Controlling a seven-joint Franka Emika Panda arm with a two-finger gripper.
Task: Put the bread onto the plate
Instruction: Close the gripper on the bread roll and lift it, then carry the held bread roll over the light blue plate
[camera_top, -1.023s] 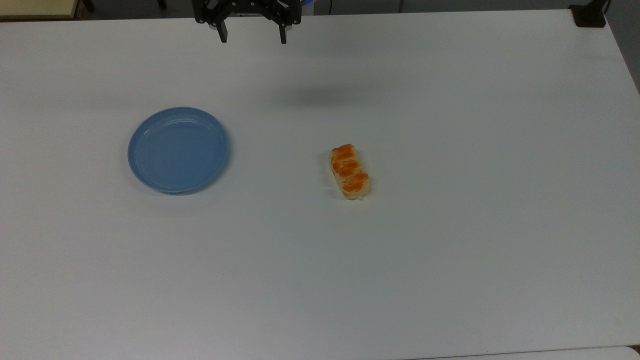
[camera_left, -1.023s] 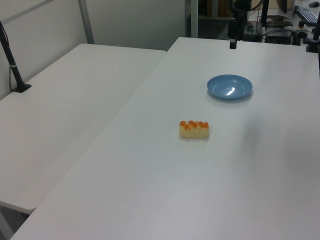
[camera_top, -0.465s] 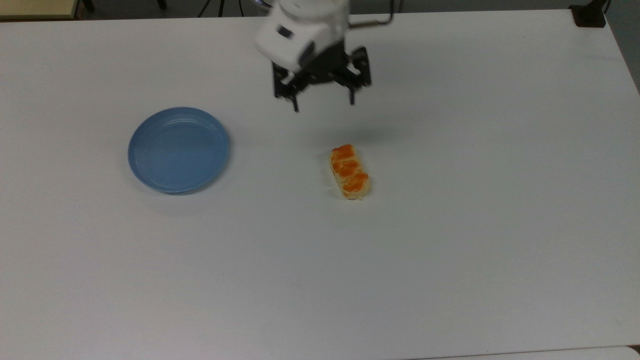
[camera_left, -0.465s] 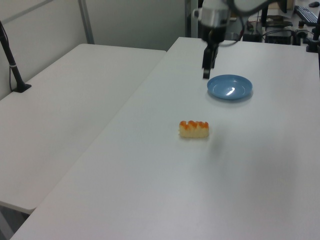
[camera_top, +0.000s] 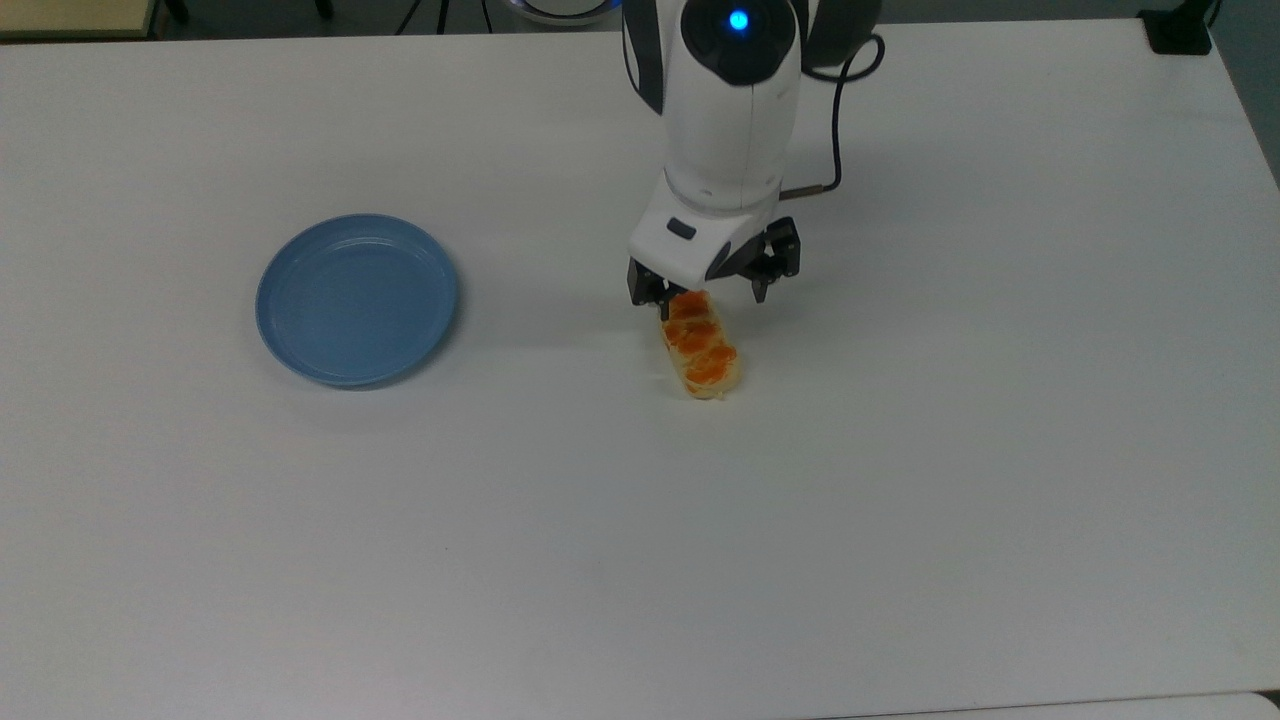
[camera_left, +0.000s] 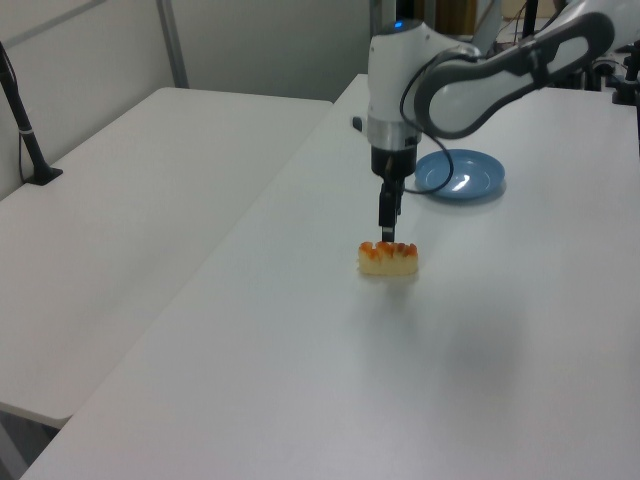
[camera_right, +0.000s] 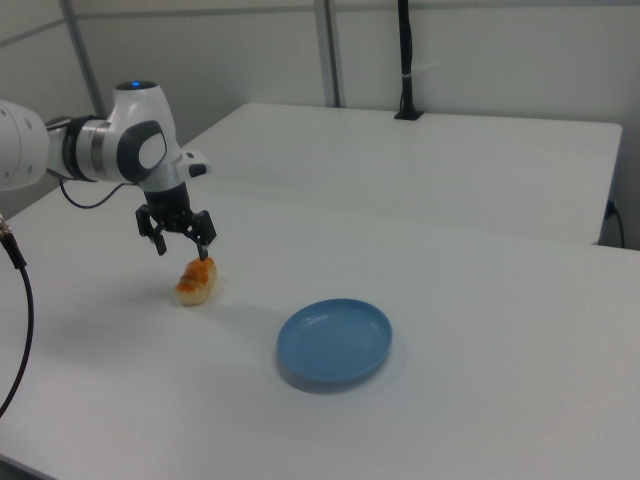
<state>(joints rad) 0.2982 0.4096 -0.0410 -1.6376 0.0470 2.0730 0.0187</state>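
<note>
The bread (camera_top: 701, 347), a pale-tan loaf with orange patches on top, lies flat on the white table a little right of centre in the top view. The empty light-blue plate (camera_top: 357, 298) sits apart from it, toward the top view's left. My gripper (camera_top: 703, 295) hangs open just over the bread's far end, one finger on each side of it, not touching it. From the left view, the gripper (camera_left: 386, 236) points straight down right above the bread (camera_left: 388, 259), with the plate (camera_left: 460, 175) behind. The right view has the gripper (camera_right: 181, 248) above the bread (camera_right: 195, 280), left of the plate (camera_right: 335, 342).
A black clamp base (camera_top: 1180, 30) sits on the table's far right corner in the top view. A second white table (camera_left: 130, 200) adjoins in the left view, carrying a black pole (camera_left: 25, 130). A black cable (camera_right: 22, 310) hangs at the right view's left.
The arm has swept in from the table's far edge and come down over the bread's far end, fingers still open. Bread and plate have not moved.
</note>
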